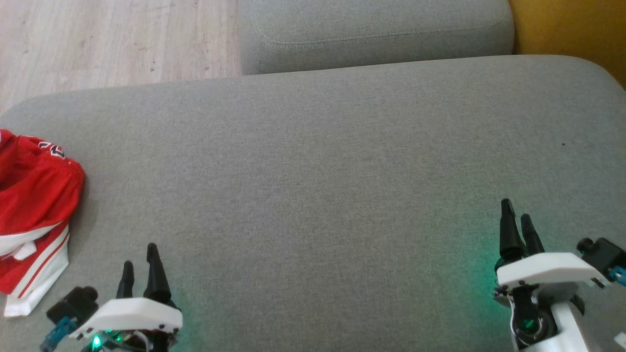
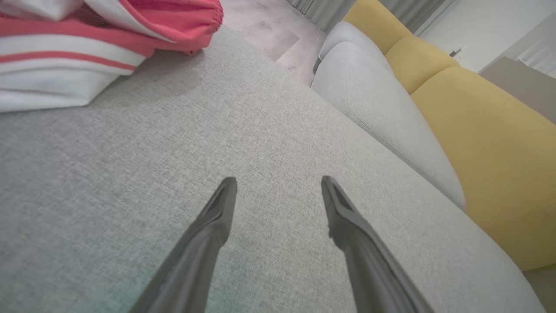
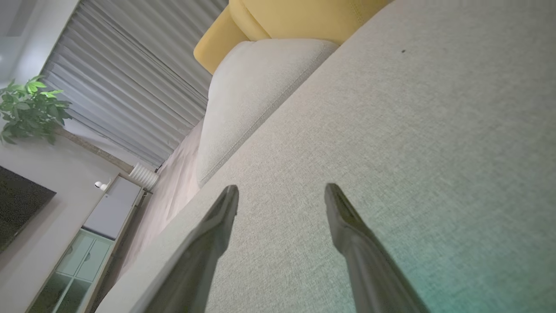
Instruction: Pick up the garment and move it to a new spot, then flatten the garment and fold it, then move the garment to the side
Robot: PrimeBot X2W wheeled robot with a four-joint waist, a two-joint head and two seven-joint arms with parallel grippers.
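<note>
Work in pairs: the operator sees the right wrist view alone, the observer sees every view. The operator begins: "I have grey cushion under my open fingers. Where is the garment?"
Observer: The red garment lies at the far left end of the cushion, by the left hand.
Operator: Is that hand holding it?
Observer: No; it is open and apart from the cloth.
Operator: Is the cloth flat?
Observer: No, it is bunched, with its white striped hem toward the robot.

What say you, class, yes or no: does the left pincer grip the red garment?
No, the left pincer stands open over the grey cushion, apart from the red garment.
</note>
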